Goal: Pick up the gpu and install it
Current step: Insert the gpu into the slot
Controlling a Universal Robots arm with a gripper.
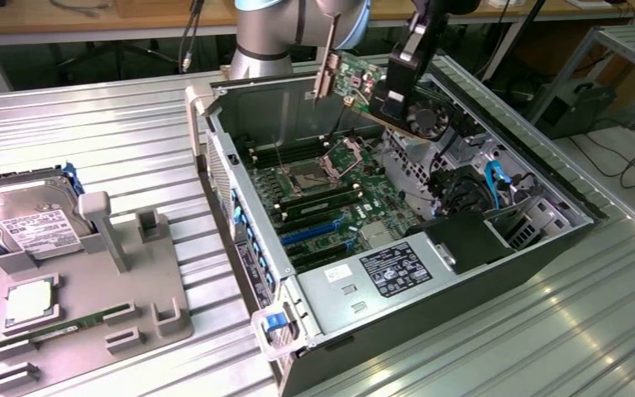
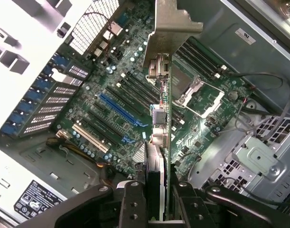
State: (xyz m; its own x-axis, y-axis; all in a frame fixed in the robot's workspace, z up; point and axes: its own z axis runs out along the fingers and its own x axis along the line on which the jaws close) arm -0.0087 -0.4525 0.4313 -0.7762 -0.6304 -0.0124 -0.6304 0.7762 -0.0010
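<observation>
I hold the gpu (image 1: 360,81), a green card with a black fan and a silvery metal bracket (image 1: 327,73) at one end, in the air above the open computer case (image 1: 450,331). My gripper (image 1: 393,101) is shut on it from above. In the wrist view the gpu (image 2: 164,109) runs edge-on away from my gripper (image 2: 157,192), its bracket (image 2: 172,23) at the far end. The black fingers (image 2: 133,202) press on both faces of the card. Below it lies the motherboard (image 2: 88,99) with its blue expansion slot (image 2: 120,108).
The case lies on its side on a ribbed metal table, with a CPU socket (image 1: 307,175), memory slots and blue cables (image 1: 496,184) inside. At the exterior view's left, a grey fixture (image 1: 130,289) carries a hard drive (image 1: 31,219), a processor (image 1: 31,302) and a green memory stick (image 1: 64,328).
</observation>
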